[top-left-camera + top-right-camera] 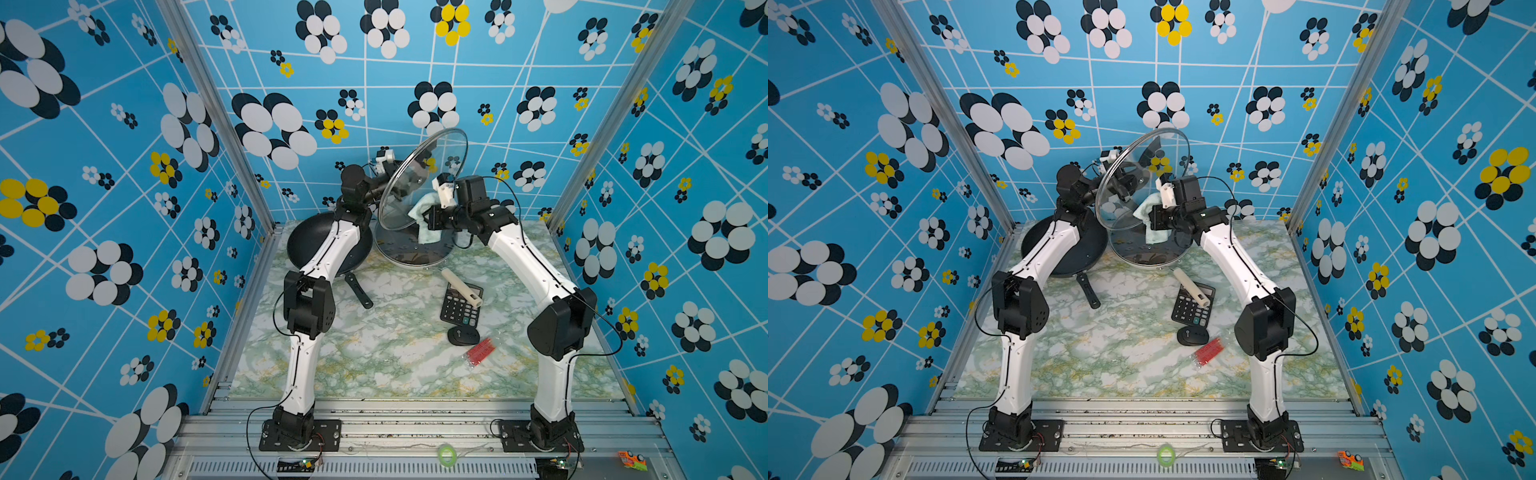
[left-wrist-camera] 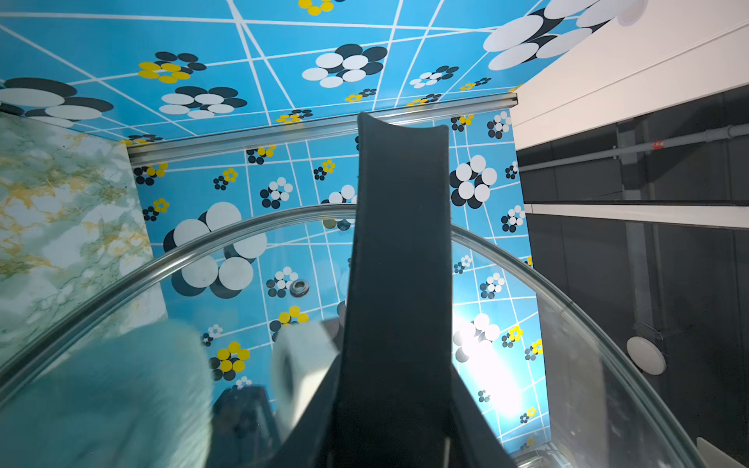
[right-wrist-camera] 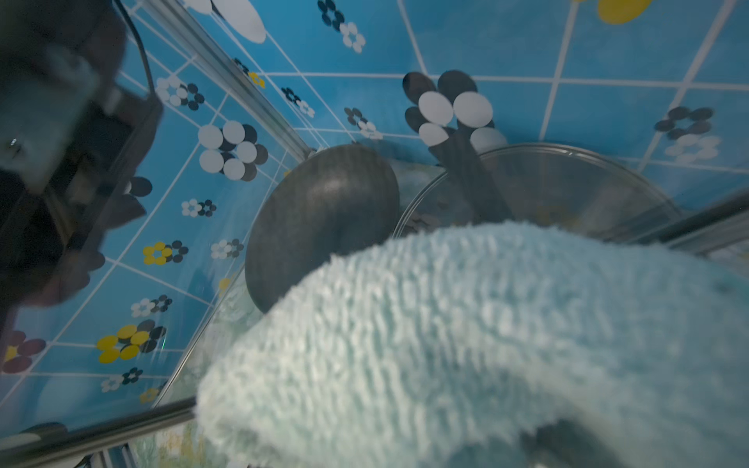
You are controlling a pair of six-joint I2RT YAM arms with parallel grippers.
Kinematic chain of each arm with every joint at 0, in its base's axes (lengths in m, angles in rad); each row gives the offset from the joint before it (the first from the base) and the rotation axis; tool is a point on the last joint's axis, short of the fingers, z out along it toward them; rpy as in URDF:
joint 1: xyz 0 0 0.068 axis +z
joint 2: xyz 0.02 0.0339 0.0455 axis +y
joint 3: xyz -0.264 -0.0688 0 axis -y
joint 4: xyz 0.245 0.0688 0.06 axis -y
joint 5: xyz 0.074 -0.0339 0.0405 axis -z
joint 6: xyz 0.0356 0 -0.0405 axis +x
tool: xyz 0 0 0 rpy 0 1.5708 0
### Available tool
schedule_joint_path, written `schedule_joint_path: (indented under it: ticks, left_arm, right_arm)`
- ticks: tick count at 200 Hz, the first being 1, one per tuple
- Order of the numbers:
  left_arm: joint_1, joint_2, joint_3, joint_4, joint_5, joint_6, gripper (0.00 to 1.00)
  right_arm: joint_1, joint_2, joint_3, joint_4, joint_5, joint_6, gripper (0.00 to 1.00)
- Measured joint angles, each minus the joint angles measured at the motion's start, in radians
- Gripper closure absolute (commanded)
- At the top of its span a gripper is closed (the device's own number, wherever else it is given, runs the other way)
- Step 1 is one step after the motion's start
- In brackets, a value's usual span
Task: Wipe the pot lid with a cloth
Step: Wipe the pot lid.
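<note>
The glass pot lid (image 1: pixel 432 166) (image 1: pixel 1142 166) hangs tilted on edge above the back of the table. My left gripper (image 1: pixel 400 183) (image 2: pixel 395 445) is shut on its black handle (image 2: pixel 401 283) from behind the glass. In both top views the mint-green cloth (image 1: pixel 424 224) (image 1: pixel 1152 224) sits in my right gripper (image 1: pixel 430 216) (image 1: pixel 1153 215), which is shut on it, and it lies against the near face of the lid. The cloth (image 3: pixel 466 344) hides the right fingers in the right wrist view. Through the glass the left wrist view shows the cloth (image 2: pixel 101 397) blurred.
A black frying pan (image 1: pixel 316 245) and a steel-rimmed round pot (image 1: pixel 411 253) sit below the lid. Nearer the front lie a calculator (image 1: pixel 459 309) with a cream cylinder (image 1: pixel 461 286) on it, a black mouse (image 1: pixel 463 336) and a red packet (image 1: pixel 478 351).
</note>
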Motion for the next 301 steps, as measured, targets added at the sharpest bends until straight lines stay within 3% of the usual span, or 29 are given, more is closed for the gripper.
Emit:
schedule_joint_path:
  ticks: [30,63,102,149,185,246,273,301]
  left_arm:
    - [0.010,0.000,0.001,-0.028,-0.013,0.032,1.00]
    - [0.019,0.000,0.001,-0.048,-0.035,0.039,1.00]
    - [0.016,0.000,0.000,-0.053,-0.047,0.029,1.00]
    - [-0.003,-0.003,-0.045,-0.063,-0.044,0.028,1.00]
    - [-0.014,-0.028,-0.101,-0.087,-0.042,0.044,1.00]
    - [-0.013,-0.091,-0.108,-0.128,-0.006,0.145,1.00]
    - [-0.018,-0.157,-0.108,-0.255,-0.010,0.299,1.00]
    - [-0.035,-0.261,-0.108,-0.499,-0.089,0.581,1.00]
  right_arm:
    - [0.094,0.000,0.054,-0.020,-0.027,-0.004,1.00]
    - [0.129,0.016,0.261,-0.069,-0.053,-0.023,1.00]
    - [0.121,0.058,0.497,-0.120,-0.032,-0.067,1.00]
    - [0.009,0.064,0.554,-0.084,-0.012,-0.044,1.00]
    - [-0.093,0.035,0.414,-0.003,0.024,-0.008,1.00]
    - [-0.135,-0.080,0.077,0.058,0.087,0.034,1.00]
    - [-0.145,-0.166,-0.054,0.067,0.118,0.039,1.00]
    - [-0.168,-0.312,-0.176,0.069,0.152,0.049,1.00]
